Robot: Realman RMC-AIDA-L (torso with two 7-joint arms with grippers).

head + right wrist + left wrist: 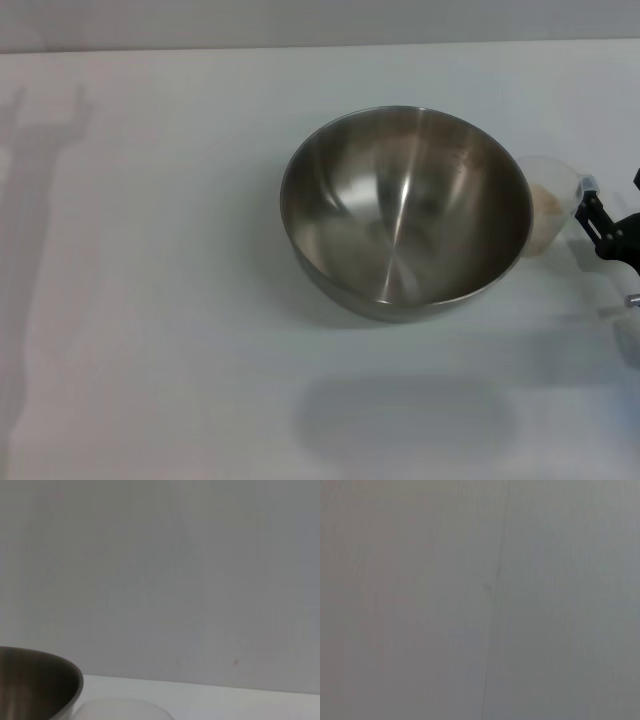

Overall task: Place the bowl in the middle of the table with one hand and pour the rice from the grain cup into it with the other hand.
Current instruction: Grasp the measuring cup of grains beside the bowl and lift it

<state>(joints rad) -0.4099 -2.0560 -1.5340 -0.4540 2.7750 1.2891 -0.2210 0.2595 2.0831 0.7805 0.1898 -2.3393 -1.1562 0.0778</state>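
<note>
Right claw (592, 208) at right edge of head view, black fingers touching grain cup (548, 203); grip state can't be told. Cup w/ rice (546, 200) inside, upright, just beside bowl (405, 211), on its right. Bowl upright near mid desk (150, 300), no rice inside. Left claw out of view.

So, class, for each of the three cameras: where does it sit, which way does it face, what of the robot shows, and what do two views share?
Head view: high on the robot, facing forward and down at the table, the bowl, the grain cup; the right gripper shows at the right edge.
Left wrist view: on the left arm, facing a plain grey surface; no robot parts show.
Right wrist view: on the right arm, level with the bowl's rim; no fingers show.
Shared: head and right wrist views both show the bowl and cup.
</note>
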